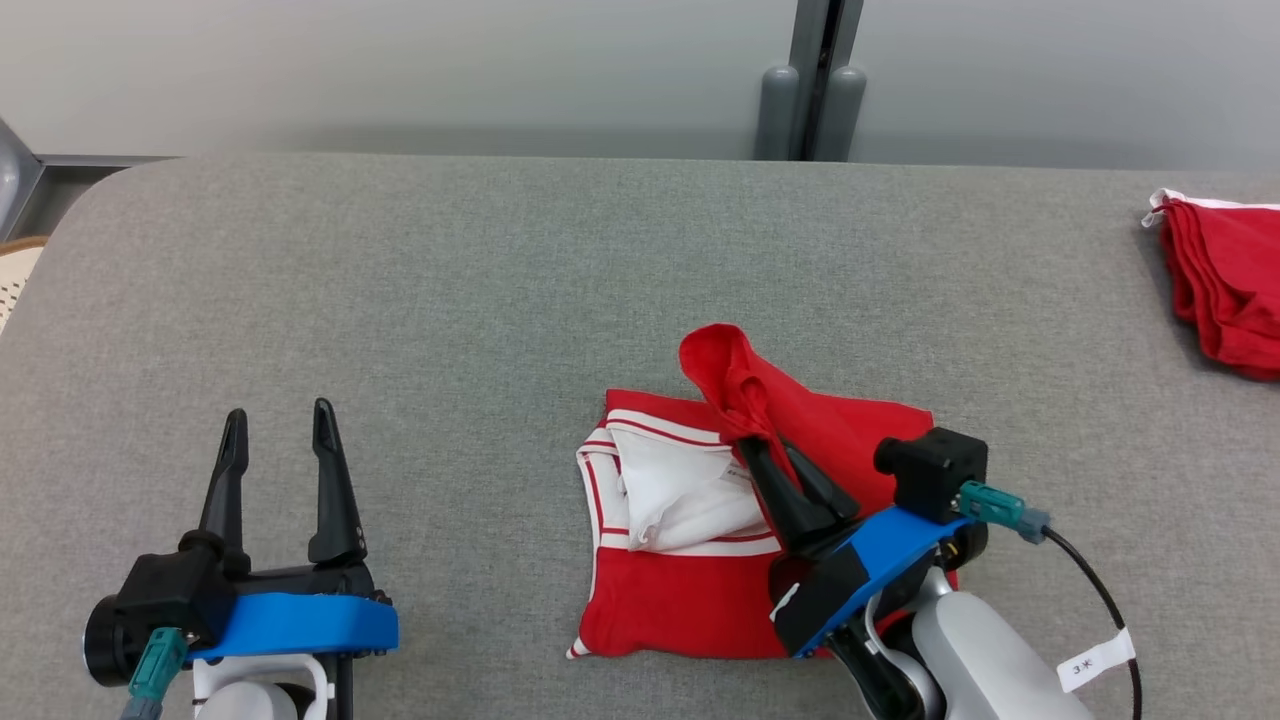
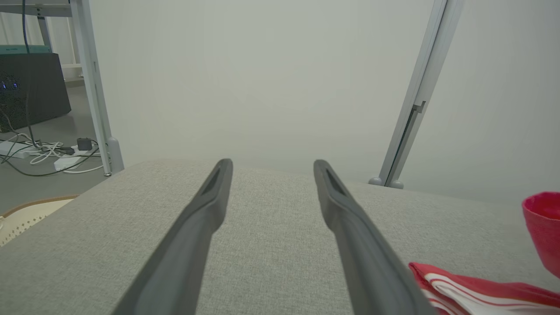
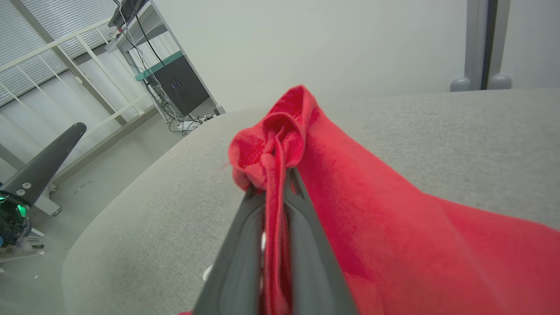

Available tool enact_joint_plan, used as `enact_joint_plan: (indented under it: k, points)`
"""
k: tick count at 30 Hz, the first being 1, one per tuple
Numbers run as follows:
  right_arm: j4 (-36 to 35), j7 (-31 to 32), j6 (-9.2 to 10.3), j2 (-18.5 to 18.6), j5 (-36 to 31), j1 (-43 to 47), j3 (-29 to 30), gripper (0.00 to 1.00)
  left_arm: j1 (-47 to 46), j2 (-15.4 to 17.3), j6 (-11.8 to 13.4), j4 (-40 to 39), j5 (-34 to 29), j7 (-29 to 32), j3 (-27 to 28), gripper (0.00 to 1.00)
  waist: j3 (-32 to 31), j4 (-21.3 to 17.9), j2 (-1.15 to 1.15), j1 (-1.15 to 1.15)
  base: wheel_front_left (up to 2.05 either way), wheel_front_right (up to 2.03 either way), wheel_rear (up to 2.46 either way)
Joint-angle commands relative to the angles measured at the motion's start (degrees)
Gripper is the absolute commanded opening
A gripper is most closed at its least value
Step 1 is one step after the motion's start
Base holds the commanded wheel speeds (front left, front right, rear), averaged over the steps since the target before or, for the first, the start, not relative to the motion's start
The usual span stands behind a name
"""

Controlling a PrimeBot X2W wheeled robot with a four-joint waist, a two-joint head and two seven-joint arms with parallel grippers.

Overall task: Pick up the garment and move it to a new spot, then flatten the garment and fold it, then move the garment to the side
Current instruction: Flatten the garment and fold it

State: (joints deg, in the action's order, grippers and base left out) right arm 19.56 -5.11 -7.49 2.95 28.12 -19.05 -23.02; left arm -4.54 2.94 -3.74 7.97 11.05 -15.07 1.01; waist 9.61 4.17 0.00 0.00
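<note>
The garment [image 1: 690,590] is red with white stripes and a white panel, lying partly folded on the grey table near its front edge, right of centre. My right gripper [image 1: 765,447] is shut on a bunched red fold of the garment [image 3: 306,144], lifting that corner above the rest of the cloth. The red cloth is pinched between the two dark fingers [image 3: 238,258] in the right wrist view. My left gripper [image 1: 280,425] stands open at the front left, nothing between its fingers [image 2: 205,205], well left of the garment's edge [image 2: 481,293].
A second red cloth pile [image 1: 1225,280] lies at the table's far right edge. The grey padded table [image 1: 450,300] stretches wide to the left and back. A grey post [image 1: 815,90] rises behind the table. Cables and a dark cabinet [image 2: 33,87] sit on the floor off the left.
</note>
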Motion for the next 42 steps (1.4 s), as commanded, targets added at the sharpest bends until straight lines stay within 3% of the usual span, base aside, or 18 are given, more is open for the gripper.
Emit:
enact_joint_plan:
  k: [1, 10, 11, 12, 21, 30, 42]
  points:
    - [0.8, -0.7, -0.01, 0.0, 1.3, -1.3, -2.2, 0.00, -1.0, -0.1, 0.1, 0.3, 0.1, -0.1, -0.4, 1.00, 0.3, 0.6, 0.00, 0.00, 0.00, 0.00, 0.00]
    - [4.2, -3.7, -0.01, 0.0, 6.2, -4.0, -8.3, 0.00, -1.7, -0.1, 0.2, 0.6, 0.5, -0.1, -0.5, 1.00, 0.7, 1.6, 0.00, 0.00, 0.00, 0.00, 0.00]
    - [4.7, -3.9, -0.01, 0.0, 7.1, -4.4, -9.1, 0.75, -1.7, -0.1, 0.2, 0.6, 0.4, -0.1, -0.4, 1.00, 0.7, 1.5, 0.00, 0.00, 0.00, 0.00, 0.00]
    - [5.2, -4.3, -0.01, 0.0, 7.6, -4.6, -9.5, 1.00, -1.7, -0.1, 0.4, 0.7, 0.5, -0.1, -0.4, 1.00, 0.8, 1.4, 0.00, 0.00, 0.00, 0.00, 0.00]
    - [7.6, -6.9, -0.01, 0.0, 3.8, -7.3, -8.4, 1.00, -1.8, -0.1, 0.6, 0.8, 0.8, -0.1, -0.2, 1.00, 0.1, -0.7, 0.00, 0.00, 0.00, 0.00, 0.00]
    - [2.6, -9.3, -0.01, 1.4, -6.4, -3.3, 3.5, 1.00, 0.0, -0.1, 0.3, 0.4, 0.1, -0.1, 0.6, 1.00, -2.2, -4.3, 0.00, 0.00, 0.00, 0.00, 0.00]
    - [-7.7, -8.6, -0.01, 2.0, -13.5, 8.4, 16.8, 1.00, 2.3, -0.1, 0.6, 0.9, -0.7, -0.1, 0.0, 1.00, -4.5, -6.3, 0.00, 0.00, 0.00, 0.00, 0.00]
